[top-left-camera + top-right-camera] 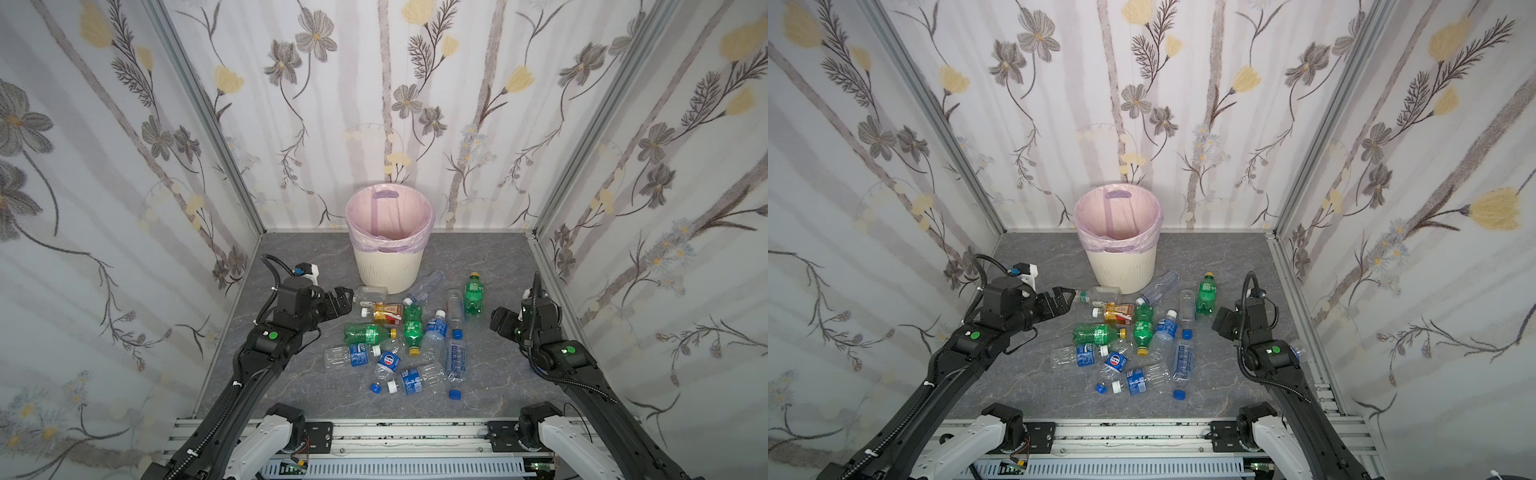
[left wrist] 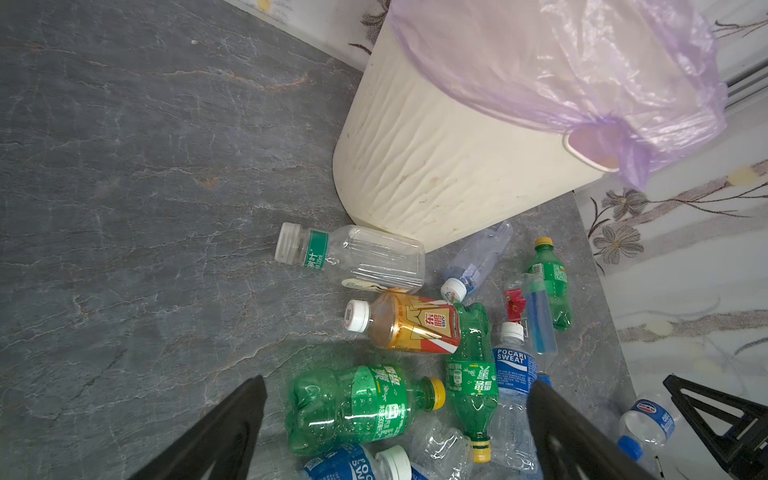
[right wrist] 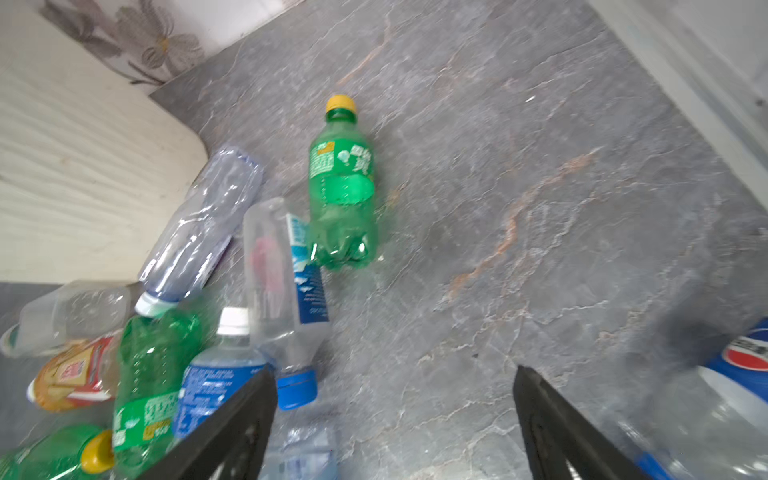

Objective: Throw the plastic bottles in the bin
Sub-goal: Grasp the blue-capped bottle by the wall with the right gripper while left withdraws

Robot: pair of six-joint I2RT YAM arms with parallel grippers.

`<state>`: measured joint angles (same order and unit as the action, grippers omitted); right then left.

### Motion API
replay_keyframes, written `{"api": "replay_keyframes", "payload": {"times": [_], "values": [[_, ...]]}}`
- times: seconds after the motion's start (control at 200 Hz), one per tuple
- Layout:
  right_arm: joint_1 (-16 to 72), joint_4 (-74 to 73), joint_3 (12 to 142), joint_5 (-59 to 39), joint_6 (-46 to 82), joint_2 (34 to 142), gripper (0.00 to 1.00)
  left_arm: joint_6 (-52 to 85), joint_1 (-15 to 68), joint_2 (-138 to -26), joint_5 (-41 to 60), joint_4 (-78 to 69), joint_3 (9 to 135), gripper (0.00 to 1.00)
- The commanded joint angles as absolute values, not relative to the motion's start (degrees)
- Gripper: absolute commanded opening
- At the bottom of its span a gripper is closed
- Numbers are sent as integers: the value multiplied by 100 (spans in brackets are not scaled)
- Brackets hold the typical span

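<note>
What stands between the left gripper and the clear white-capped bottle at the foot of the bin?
The orange-labelled bottle and a green one. The left gripper is open and the clear bottle lies well past its tips, cap to the side.

Grey marbled surface (image 1: 498, 257), upright bin (image 1: 388, 270), scattered plastic bottles (image 1: 368, 333), caps on (image 1: 455, 394)

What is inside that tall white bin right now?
Only the pink-lilac bag liner shows inside the bin; nothing else lies on the part in view. The very bottom is hidden behind the near rim.
</note>
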<state>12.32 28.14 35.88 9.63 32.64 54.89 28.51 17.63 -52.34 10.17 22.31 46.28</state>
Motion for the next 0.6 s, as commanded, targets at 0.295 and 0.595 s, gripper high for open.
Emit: {"api": "replay_keyframes", "payload": {"times": [0.295, 0.595], "values": [[411, 2905, 3644, 1370, 3676, 5326, 92, 2578, 1765, -5294, 993, 2118, 4526, 100], [-753, 2678, 3849, 1006, 3578, 5666, 92, 2325, 1763, -5622, 1071, 2101, 4621, 100]]}}
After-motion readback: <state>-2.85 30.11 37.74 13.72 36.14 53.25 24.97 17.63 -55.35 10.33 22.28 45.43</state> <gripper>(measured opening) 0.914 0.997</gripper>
